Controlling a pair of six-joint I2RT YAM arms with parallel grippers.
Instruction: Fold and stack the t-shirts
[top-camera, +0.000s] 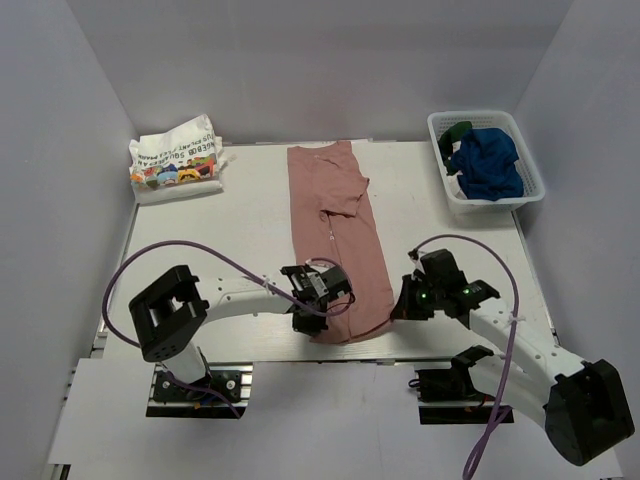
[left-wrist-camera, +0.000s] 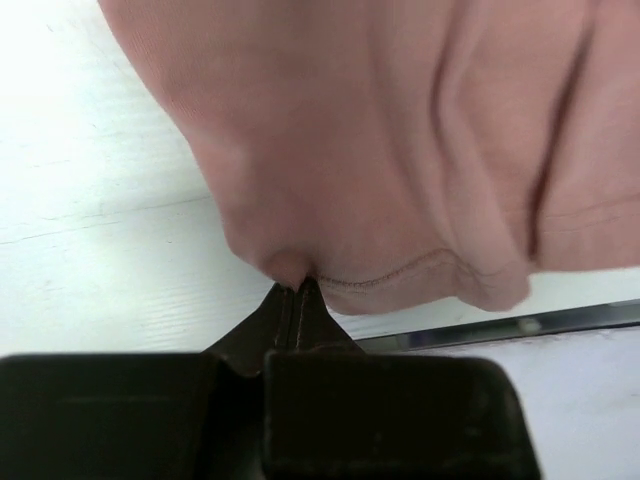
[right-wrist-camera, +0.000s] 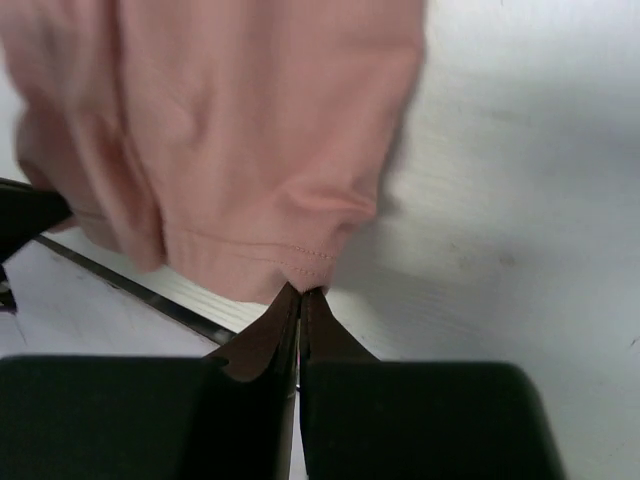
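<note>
The dusty pink t-shirt (top-camera: 335, 220) lies in a long lengthwise-folded strip down the middle of the table, with one sleeve folded over it. My left gripper (top-camera: 322, 314) is shut on the near left corner of its hem; in the left wrist view (left-wrist-camera: 298, 290) the pink cloth (left-wrist-camera: 400, 150) bunches at the tips. My right gripper (top-camera: 397, 302) is shut on the near right corner of the hem; in the right wrist view (right-wrist-camera: 301, 293) the stitched hem (right-wrist-camera: 260, 250) is pinched. Both corners are lifted slightly near the table's front edge.
A folded white tee with colourful print (top-camera: 175, 160) lies at the back left. A white mesh basket (top-camera: 470, 115) at the back right holds a navy tee (top-camera: 490, 168) and a dark green one (top-camera: 460, 130). The table's metal front edge (left-wrist-camera: 520, 325) runs just below the hem.
</note>
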